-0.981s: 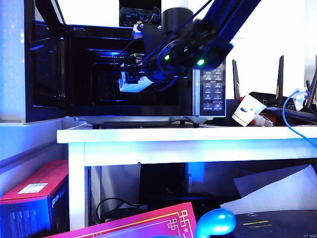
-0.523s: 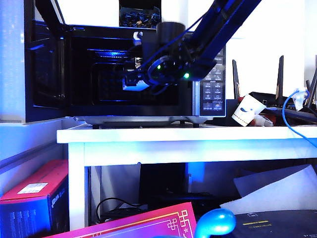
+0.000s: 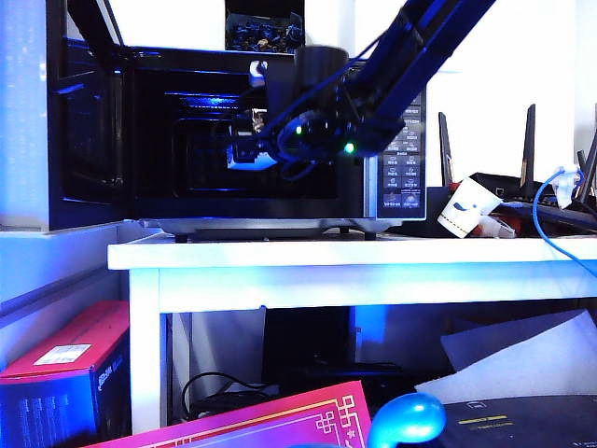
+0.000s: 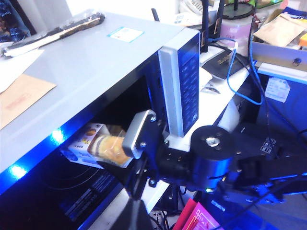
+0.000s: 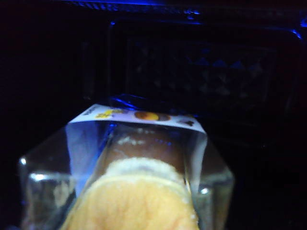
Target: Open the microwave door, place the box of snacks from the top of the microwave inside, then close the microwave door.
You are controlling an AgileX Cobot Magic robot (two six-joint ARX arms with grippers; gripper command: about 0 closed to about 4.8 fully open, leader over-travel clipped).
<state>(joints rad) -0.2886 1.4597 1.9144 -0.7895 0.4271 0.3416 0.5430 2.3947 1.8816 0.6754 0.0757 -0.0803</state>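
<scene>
Box of snacks has moved deeper: over the last second the right gripper carried it from the doorway into the cavity of the microwave, fingers clamped on its sides at a wide spread. You see the microwave door swung fully open; release, withdrawal and door closing remain. The left gripper's fingers are fully shut on nothing.
</scene>
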